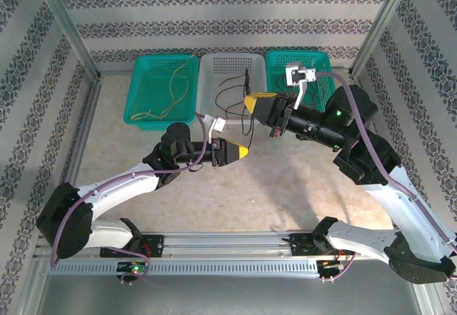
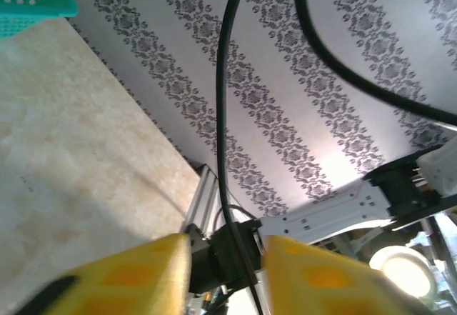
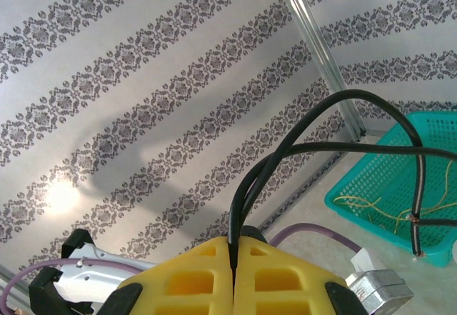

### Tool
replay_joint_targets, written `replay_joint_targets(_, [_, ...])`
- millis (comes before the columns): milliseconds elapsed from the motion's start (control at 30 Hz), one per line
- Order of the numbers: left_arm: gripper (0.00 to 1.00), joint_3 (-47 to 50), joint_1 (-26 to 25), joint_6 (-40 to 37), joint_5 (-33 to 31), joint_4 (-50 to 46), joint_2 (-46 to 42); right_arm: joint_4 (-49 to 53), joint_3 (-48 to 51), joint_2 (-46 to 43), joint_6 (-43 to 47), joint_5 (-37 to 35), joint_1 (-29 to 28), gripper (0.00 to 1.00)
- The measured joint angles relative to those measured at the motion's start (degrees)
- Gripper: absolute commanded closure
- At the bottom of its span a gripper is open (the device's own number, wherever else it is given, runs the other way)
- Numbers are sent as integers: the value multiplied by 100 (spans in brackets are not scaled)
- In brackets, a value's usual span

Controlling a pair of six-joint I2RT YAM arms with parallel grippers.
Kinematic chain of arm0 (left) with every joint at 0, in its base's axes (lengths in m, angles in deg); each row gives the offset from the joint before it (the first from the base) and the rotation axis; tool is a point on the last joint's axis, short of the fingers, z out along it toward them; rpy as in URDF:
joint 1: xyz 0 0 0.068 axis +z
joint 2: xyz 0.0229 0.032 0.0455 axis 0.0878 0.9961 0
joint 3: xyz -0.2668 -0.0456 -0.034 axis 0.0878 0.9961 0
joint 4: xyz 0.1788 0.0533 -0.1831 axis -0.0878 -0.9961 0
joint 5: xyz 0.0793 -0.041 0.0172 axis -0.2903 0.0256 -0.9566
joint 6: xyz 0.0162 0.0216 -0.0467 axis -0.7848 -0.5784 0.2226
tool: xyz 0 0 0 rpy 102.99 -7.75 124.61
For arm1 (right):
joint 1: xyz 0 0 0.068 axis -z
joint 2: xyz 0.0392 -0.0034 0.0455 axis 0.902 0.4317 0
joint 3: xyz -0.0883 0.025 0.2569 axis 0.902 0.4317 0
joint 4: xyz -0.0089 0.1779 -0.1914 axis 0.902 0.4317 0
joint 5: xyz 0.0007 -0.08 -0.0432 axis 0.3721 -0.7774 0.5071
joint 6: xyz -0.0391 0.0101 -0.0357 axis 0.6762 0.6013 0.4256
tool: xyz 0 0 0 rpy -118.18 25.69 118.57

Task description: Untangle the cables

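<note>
Yellow fingers of the right gripper (image 3: 234, 254) are clamped on the black cable (image 3: 236, 211); the left gripper (image 2: 225, 251) is parted around it, unpinched. Were the arms drawn apart now, it could slip out, or a knot be tightened.

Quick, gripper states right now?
Left gripper: open around the black cable, not clamped.
Right gripper: closed on the black cable.

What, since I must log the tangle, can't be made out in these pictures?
Top view: black cable loops in the white basket are too thin to trace.
Left wrist view: both cable strands run off the top edge; whether the left gripper touches them is unclear.
Right wrist view: right gripper's shut jaws hide the held stretch.
</note>
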Motion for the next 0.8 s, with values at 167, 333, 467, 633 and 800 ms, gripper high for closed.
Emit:
replay_joint_targets(167, [100,-9,0,-450,-522,-664,-227,-57,173,-256,-129,-2,256,100])
replay_joint_targets(333, [100,-81,2,-1233,-2129,-2070,-1051,-146,852,-686,-415,-4,597,95])
replay_joint_targets(467, [100,-201,2,-1832,-3536,-3008,-1652,-264,1810,-1051,-800,-39,754,78])
replay_joint_targets(633, [100,-544,2,-2592,-4371,-3783,-2026,-225,3058,-1314,-1130,-275,774,50])
replay_joint_targets(800, [100,-1163,2,-3289,-4631,-4197,-2238,164,4260,-1335,-1268,-647,811,37])
